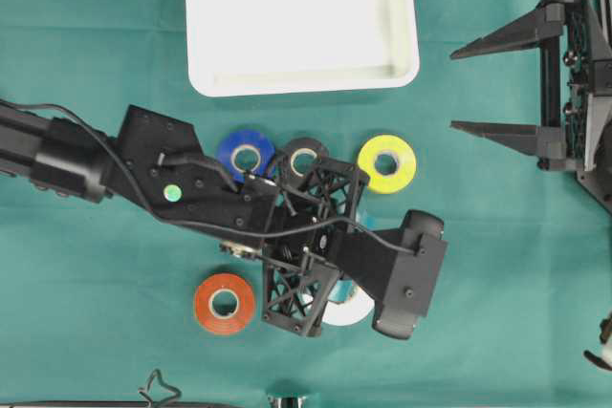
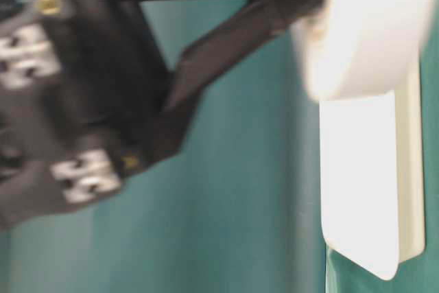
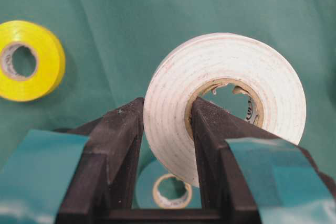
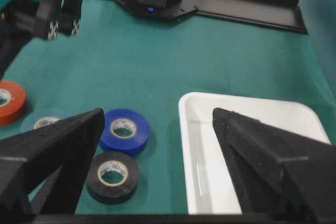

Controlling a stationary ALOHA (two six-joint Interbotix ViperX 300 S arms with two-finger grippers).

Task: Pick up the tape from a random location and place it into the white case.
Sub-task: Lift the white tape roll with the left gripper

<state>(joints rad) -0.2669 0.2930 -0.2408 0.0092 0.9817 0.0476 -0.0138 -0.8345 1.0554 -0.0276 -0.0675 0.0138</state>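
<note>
My left gripper (image 3: 168,115) is shut on a white tape roll (image 3: 226,93), one finger outside its wall and one inside the core. The roll hangs above the green cloth. From overhead only its edge (image 1: 350,311) shows under the wrist, below the blue, black and yellow rolls and to the right of the orange one. The table-level view shows the roll (image 2: 370,25) blurred and close. The white case (image 1: 306,83) lies empty at the top middle of the table; its rim (image 4: 184,129) also shows in the right wrist view. My right gripper (image 1: 454,90) stands open at the right, holding nothing.
Blue (image 1: 246,153), black (image 1: 304,155) and yellow (image 1: 386,163) rolls lie in a row under the case. An orange roll (image 1: 224,303) sits lower left. A teal roll (image 3: 149,182) lies on the cloth right under the left gripper.
</note>
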